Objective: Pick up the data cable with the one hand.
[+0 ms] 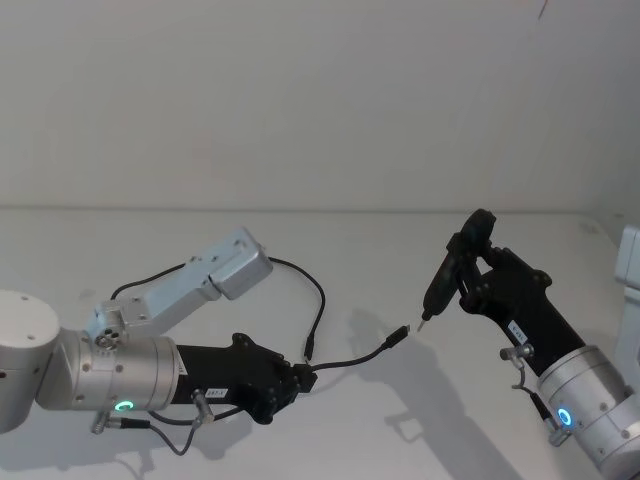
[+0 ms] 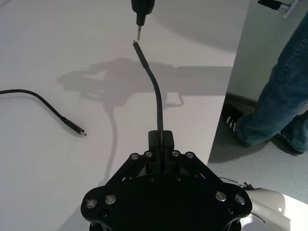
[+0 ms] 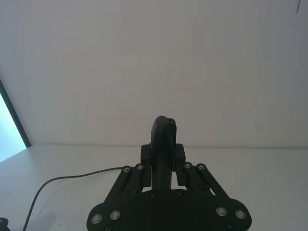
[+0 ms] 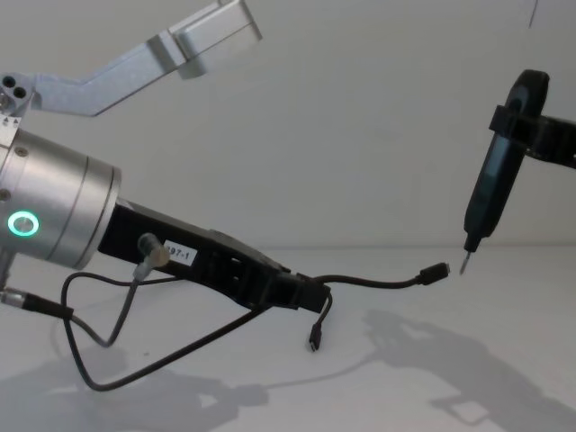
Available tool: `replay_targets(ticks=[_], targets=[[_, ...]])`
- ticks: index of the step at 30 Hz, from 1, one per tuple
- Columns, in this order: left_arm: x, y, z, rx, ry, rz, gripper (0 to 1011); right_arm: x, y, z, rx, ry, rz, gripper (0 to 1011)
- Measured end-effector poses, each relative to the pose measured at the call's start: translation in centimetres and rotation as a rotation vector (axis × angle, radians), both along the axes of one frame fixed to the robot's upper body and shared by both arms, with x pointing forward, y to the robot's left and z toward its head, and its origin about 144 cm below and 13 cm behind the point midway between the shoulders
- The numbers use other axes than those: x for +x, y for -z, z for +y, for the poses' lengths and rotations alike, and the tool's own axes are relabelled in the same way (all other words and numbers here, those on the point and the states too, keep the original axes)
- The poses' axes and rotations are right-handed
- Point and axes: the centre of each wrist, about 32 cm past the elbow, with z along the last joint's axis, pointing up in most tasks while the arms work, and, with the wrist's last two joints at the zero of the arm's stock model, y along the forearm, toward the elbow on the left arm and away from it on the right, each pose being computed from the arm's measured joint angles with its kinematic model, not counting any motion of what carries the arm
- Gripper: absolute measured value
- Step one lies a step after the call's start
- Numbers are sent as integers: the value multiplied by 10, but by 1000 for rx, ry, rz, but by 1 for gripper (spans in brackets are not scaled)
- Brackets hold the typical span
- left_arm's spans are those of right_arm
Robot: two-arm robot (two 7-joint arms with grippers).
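Observation:
The data cable (image 1: 352, 358) is a thin black cord. My left gripper (image 1: 305, 376), black and angular behind a silver cylinder with a green ring, is shut on it near one end. That short held end juts out level, and its plug (image 4: 436, 272) hangs in the air just short of a metal pin tip. The cable's other plug (image 4: 314, 341) lies behind the gripper, seen as a loose end (image 2: 79, 131) on the table. My right gripper (image 1: 468, 268) stands to the right, shut on a slim black tool (image 4: 493, 191) pointing down. In the left wrist view the cable (image 2: 156, 94) rises from the left gripper (image 2: 162, 140).
The white table (image 1: 450, 420) ends at an edge (image 2: 226, 120), and a person's legs in jeans (image 2: 274, 96) stand beyond it. A silver arm link (image 1: 235, 262) lies behind the left arm. A pale link of the right arm sits at the far right. A loose grey wire (image 4: 117, 337) hangs under the left wrist.

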Motion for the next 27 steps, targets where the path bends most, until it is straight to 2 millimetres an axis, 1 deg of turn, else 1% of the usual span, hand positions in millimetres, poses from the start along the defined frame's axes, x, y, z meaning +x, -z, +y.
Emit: replay_targets(ticks=[27], targets=[[0, 0, 0, 0, 0, 0, 37, 3, -1, 5, 6, -22, -2, 279]])
